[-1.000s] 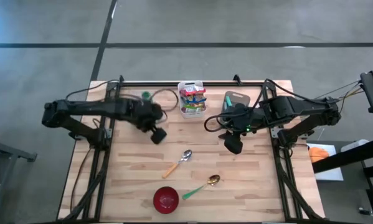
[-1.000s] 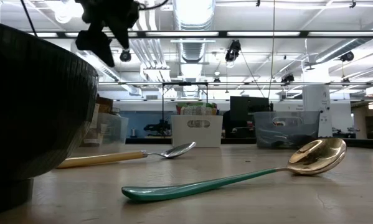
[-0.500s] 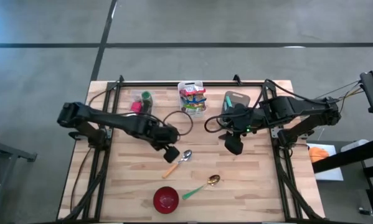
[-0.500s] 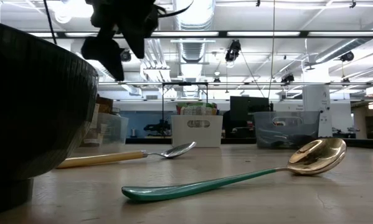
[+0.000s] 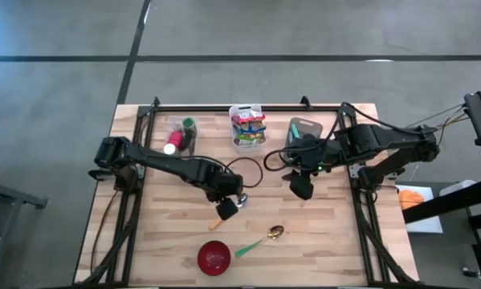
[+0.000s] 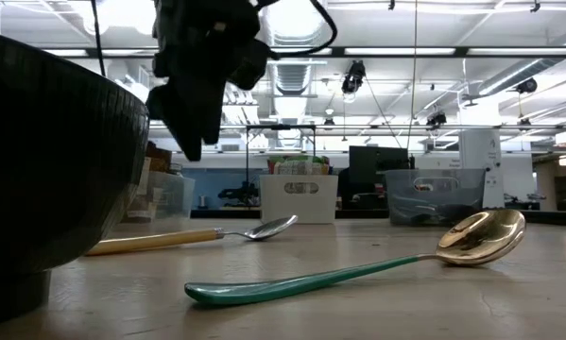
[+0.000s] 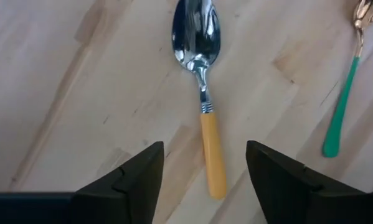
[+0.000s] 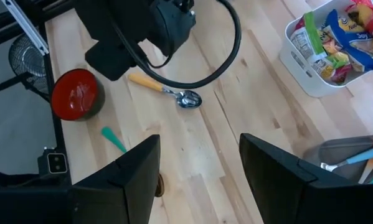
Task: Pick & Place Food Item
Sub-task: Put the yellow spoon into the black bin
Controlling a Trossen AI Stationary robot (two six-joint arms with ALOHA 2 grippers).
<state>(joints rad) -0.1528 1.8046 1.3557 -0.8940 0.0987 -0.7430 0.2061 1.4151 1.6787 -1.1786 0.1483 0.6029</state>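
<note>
I have the left gripper (image 5: 226, 209) hanging over the middle of the bench (image 5: 168, 233), right above the spoon with the yellow handle (image 7: 203, 93). Through the left wrist camera I see its two fingers (image 7: 136, 180) standing apart with a moderate gap, one on each side of the handle, holding nothing. From table height the gripper is clear of the wood and not touching the spoon.

The spoon lies flat on the planks, bowl toward the far edge. A second spoon, gold bowl with a green handle (image 5: 258, 241), lies nearer the front edge, and a red bowl (image 5: 214, 257) sits just beside its handle tip at the front edge.

The food, a white bin of snack packets (image 5: 247, 127), stands at the middle of the far edge. A grey tray with utensils (image 5: 304, 128) stands beside it toward the right. Small bottles (image 5: 180, 136) stand at the far edge on the left.

My right gripper (image 5: 301, 187) waits above the right half of the bench, its fingers (image 8: 124, 180) partly apart and empty.
</note>
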